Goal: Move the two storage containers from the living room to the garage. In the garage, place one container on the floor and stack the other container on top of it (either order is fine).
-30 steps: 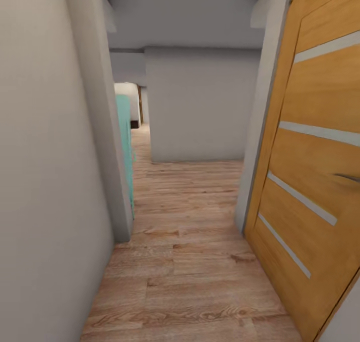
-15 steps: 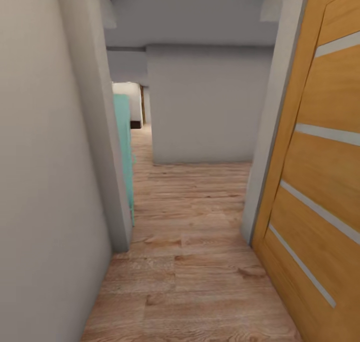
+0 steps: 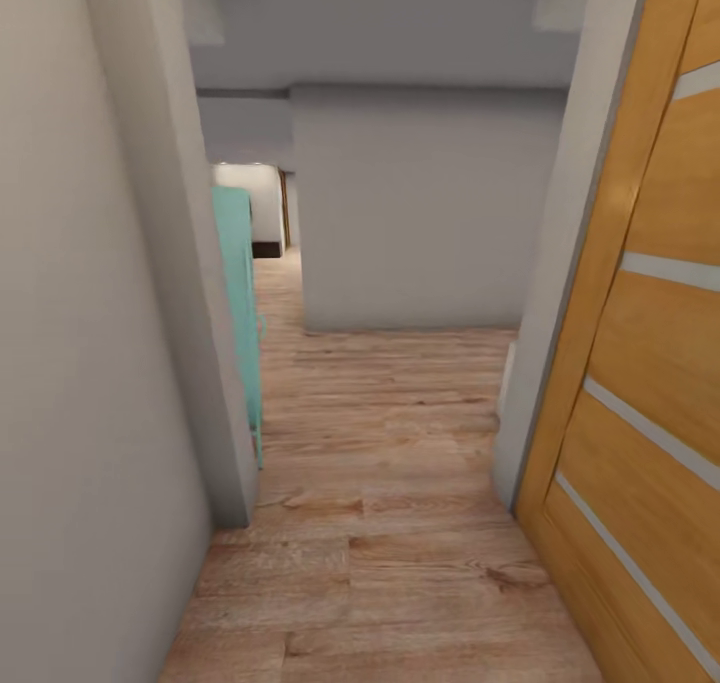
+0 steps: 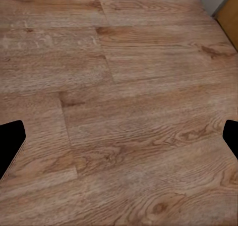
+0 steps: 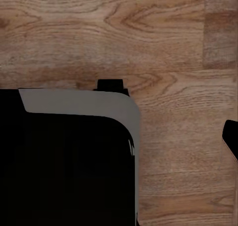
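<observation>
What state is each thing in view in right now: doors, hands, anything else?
Wooden door: open, swung along the right side of the hallway.
Teal board: upright, edge-on past the left wall corner.
Left hand: open, empty, over the plank floor.
Right hand: one fingertip in view, nothing held that shows; open or shut unclear.
Robot base: on the floor.

Left gripper [image 4: 119, 139] points down, dark fingertips [image 4: 10, 144] spread wide apart, nothing between them. Right gripper's fingertip [image 5: 231, 137] hangs beside the robot's black, grey-edged base [image 5: 64, 156].
</observation>
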Robot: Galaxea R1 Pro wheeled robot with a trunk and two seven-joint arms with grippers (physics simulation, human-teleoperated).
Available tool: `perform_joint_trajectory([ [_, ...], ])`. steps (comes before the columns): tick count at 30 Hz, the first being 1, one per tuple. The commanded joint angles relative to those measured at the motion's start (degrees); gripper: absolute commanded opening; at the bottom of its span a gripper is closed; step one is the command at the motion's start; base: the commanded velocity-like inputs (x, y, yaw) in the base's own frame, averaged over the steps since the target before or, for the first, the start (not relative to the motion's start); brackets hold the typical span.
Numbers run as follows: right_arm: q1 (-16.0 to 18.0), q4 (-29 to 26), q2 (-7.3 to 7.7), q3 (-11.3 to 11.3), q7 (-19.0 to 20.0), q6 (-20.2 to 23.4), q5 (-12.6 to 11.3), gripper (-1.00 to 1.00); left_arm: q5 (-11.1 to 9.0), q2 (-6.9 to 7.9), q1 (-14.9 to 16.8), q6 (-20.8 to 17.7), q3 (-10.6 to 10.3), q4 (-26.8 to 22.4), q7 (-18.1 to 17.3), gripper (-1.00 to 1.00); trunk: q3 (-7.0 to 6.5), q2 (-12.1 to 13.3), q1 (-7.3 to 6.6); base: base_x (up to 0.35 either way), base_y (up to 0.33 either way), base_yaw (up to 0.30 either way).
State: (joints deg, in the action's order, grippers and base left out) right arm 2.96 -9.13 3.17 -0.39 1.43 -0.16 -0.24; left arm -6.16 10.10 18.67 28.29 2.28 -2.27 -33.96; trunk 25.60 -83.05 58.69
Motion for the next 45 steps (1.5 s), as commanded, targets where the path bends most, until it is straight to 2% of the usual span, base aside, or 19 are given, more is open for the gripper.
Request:
perform_joint_trajectory([
  [1, 0.0, 0.0, 0.01, 0.0, 0.1, 0.0, 0.0, 1.0, -0.5, 0.01, 0.0, -0.2, 0.2, 0.1, -0.6, 1.0, 0.06, 0.0, 0.03, 0.347, 0.0, 0.0],
  [45, 0.0, 0.0, 0.0, 0.0, 0.3, 0.0, 0.0, 1.0, -0.5, 0.01, 0.1, -0.2, 0.2, 0.0, -0.6, 1.0, 0.06, 0.0, 0.03, 0.347, 0.0, -0.019],
])
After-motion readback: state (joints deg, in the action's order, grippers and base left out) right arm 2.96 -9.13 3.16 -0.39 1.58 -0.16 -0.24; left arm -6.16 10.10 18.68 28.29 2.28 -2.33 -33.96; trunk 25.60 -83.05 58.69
